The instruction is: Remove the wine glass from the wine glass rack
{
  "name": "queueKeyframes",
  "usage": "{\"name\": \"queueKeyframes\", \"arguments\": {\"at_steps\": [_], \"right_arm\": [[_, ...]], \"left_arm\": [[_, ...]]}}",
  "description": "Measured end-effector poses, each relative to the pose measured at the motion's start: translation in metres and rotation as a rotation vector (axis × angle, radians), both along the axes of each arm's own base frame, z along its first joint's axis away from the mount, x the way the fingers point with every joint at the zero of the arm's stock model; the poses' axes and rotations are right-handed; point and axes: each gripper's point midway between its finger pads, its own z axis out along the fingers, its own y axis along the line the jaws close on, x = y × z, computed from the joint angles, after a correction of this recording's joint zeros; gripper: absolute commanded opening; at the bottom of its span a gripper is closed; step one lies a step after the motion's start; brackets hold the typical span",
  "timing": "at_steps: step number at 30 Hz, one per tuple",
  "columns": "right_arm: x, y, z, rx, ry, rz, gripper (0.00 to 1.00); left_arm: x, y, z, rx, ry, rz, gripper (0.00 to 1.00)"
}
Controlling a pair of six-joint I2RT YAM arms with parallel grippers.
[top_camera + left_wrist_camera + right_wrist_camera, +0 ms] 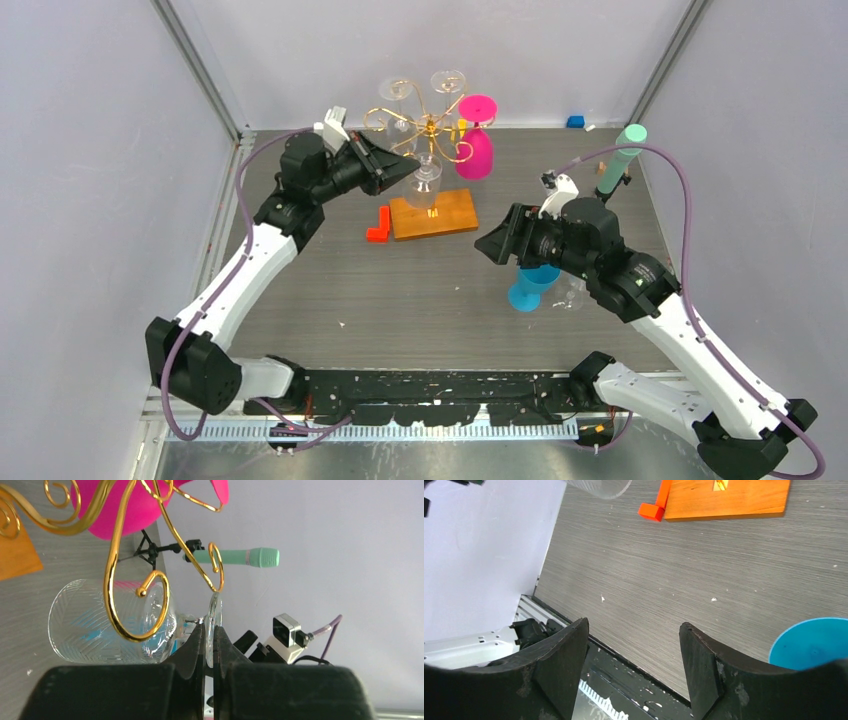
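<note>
left gripper (210, 634) clamping on glass (100, 625) foot | glass hanging at rack (111, 565) near side | right gripper (634, 625) gaping, well right of rack

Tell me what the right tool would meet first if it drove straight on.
Probably the bare table top: the open right tool tilts down toward it. The red block and the rack's wooden base lie further on; depth is unclear.

The right gripper (634, 625) stood wide open at the bottom over the grey table (664, 575). The wine glass rack (729, 500) showed its orange base along the top, with a red block (651, 511) beside it. A clear glass (599, 486) sat at top centre and a blue cup (811, 645) at lower right.
</note>
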Motion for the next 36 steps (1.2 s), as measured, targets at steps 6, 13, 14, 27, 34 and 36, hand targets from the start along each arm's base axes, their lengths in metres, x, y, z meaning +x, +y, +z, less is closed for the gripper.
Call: {"name": "queueKeyframes", "arguments": {"at_steps": [6, 13, 14, 27, 34, 36], "right_arm": [[0.001, 0.013, -0.003, 0.085, 0.03, 0.012, 0.75], [0.006, 0.03, -0.009, 0.267, 0.088, -0.022, 0.8], [0.006, 0.032, -0.009, 0.295, 0.094, -0.029, 0.8], [0.015, 0.065, 0.073, 0.807, -0.011, 0.047, 0.82], [0.01, 0.091, 0.105, 0.957, -0.052, 0.172, 0.74], [0.006, 0.094, 0.115, 0.997, -0.073, 0.21, 0.68]], "left_arm": [[-0.022, -0.001, -0.007, -0.043, 0.054, -0.032, 0.0], [-0.053, 0.008, 0.018, -0.147, 0.038, -0.052, 0.0], [-0.057, 0.009, 0.025, -0.161, 0.026, -0.057, 0.0], [-0.098, 0.022, 0.089, -0.409, 0.021, -0.113, 0.0], [-0.103, 0.024, 0.106, -0.526, 0.052, -0.131, 0.0], [-0.103, 0.024, 0.104, -0.544, 0.072, -0.133, 0.0]]}}
